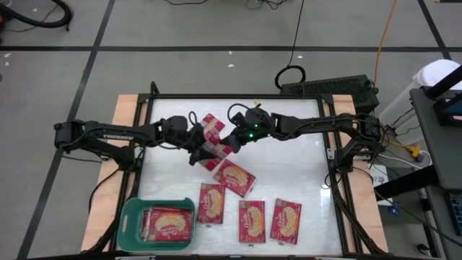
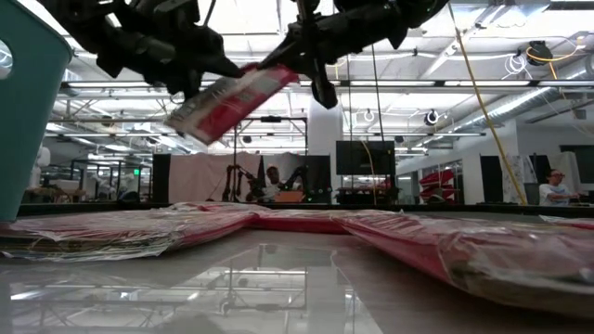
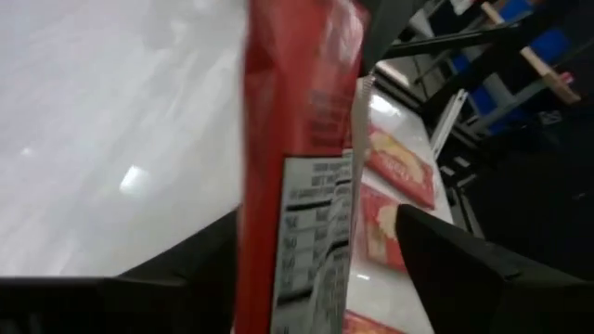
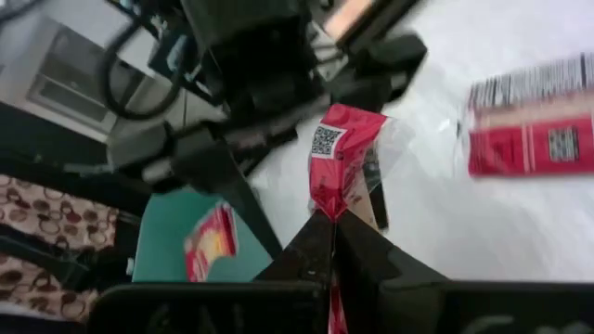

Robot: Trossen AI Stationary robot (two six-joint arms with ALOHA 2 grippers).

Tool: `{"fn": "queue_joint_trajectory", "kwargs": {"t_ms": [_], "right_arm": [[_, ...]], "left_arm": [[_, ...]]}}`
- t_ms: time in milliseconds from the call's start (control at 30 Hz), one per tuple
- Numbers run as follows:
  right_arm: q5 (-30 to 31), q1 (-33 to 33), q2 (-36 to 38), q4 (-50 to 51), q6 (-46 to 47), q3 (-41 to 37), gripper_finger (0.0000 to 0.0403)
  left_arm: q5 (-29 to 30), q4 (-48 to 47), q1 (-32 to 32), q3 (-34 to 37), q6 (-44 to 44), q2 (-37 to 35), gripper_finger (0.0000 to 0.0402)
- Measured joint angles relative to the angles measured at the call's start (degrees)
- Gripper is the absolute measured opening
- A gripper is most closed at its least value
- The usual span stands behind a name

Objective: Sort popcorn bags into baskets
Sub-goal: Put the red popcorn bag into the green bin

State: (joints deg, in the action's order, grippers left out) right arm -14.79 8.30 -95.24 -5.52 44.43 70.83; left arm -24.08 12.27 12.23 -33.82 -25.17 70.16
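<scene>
between the left gripper's (image 1: 202, 148) spread fingers (image 3: 464, 260) hangs a popcorn bag (image 3: 306, 158), edge pinched by right gripper (image 4: 332, 232).

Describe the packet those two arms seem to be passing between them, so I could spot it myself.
Start at the white table and find where the two dark arms meet above its far middle. There the right pincer pinches one red popcorn packet, with the left pincer open around it. Unlike the other packets, it hangs tilted in the air.
</scene>
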Motion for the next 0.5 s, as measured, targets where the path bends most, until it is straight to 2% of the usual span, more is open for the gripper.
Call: {"fn": "queue_joint_trajectory", "kwargs": {"t_ms": [100, 333, 400, 500], "right_arm": [[1.6, -0.5, 0.4, -1.4, 0.1, 0.0, 0.0], [2.7, -0.2, 2.7, -2.1, 0.3, 0.0, 0.0], [3.1, 0.2, 3.9, -2.6, 0.4, 0.1, 0.0], [5.9, 0.9, 6.4, -2.0, 0.4, 0.1, 0.0011]], "left_arm": [[-0.1, 1.6, 0.0, 0.0, 0.5, 0.0, 0.0209], [0.0, 1.4, 0.3, -0.1, -1.6, -4.0, 0.006], [0.2, 1.5, 0.3, -0.5, -1.5, -5.9, 0.0034], [0.4, 1.0, 0.4, -1.0, -1.3, -8.1, 0.0029]]}}
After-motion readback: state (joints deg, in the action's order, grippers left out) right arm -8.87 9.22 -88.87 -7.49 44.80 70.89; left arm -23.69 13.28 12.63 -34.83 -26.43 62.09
